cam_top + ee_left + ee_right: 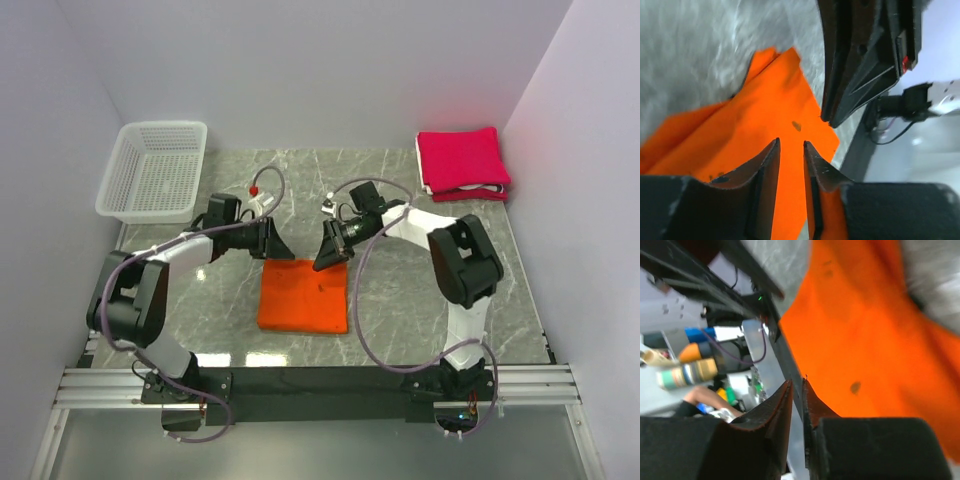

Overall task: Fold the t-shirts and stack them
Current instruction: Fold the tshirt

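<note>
The orange t-shirt lies folded into a flat rectangle on the marble table, in front of both arms. My left gripper hovers at its far left corner, with its jaws a little apart and empty. In the left wrist view the orange cloth shows through the gap of that gripper. My right gripper hovers at the far right corner. Its jaws stand a narrow gap apart with nothing between them, just above the shirt. A stack of folded crimson-pink t-shirts with a white layer lies at the back right.
A white plastic mesh basket stands at the back left. White walls close in the table on three sides. The metal rail carrying the arm bases runs along the near edge.
</note>
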### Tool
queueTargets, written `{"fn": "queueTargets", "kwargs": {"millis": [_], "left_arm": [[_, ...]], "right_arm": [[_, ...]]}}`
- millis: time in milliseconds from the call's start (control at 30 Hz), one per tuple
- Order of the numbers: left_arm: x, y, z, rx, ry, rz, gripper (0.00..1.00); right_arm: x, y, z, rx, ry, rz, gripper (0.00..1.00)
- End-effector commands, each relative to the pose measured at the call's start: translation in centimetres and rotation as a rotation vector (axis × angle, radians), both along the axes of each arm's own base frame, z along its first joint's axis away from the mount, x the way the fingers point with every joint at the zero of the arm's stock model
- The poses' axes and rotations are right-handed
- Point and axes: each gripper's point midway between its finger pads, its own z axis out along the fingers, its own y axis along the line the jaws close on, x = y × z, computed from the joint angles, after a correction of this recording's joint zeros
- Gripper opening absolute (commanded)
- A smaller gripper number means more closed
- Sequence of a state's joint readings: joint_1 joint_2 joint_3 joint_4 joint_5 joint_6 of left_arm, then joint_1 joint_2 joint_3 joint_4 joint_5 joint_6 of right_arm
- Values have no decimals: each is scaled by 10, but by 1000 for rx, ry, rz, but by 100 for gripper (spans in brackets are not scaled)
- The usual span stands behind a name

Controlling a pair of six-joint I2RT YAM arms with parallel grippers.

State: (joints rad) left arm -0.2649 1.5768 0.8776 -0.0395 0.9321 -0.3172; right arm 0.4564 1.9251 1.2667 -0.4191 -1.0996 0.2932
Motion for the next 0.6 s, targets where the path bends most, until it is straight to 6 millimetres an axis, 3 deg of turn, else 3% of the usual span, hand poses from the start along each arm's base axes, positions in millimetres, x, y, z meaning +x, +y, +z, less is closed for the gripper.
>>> {"fn": "queueTargets", "kwargs": {"millis": [0, 133, 167, 200, 233, 300, 367, 433, 467, 533, 567], "left_arm": [[10, -9, -1, -112, 134, 89, 28], [27, -6, -40, -74, 216, 137, 25], [31, -4, -60, -56, 259, 147, 24], [42, -4, -62, -63, 251, 155, 24], [50, 1, -66, -66, 257, 175, 23], [68, 4, -78, -65, 266, 196, 23], [81, 6, -89, -58, 272, 208, 22], [100, 6, -82, -66, 227, 215, 21], [111, 4, -78, -75, 200, 210, 21], [123, 6, -73, -71, 173, 216, 20], [133, 5, -60, -76, 113, 203, 21]], "right_arm": [[30, 8, -14, 3, 41, -84, 19], [48, 2, -63, -84, 99, -145, 18], [54, -1, -70, -99, 104, -164, 18], [63, -4, -75, -108, 105, -182, 17], [74, -14, -94, -152, 123, -221, 16], [92, -24, -104, -170, 138, -246, 15], [111, -40, -110, -201, 134, -298, 15], [133, -45, -106, -196, 90, -316, 15], [149, -49, -97, -183, 56, -334, 15], [161, -49, -84, -168, 13, -333, 15], [164, -46, -71, -141, -14, -313, 16]]}}
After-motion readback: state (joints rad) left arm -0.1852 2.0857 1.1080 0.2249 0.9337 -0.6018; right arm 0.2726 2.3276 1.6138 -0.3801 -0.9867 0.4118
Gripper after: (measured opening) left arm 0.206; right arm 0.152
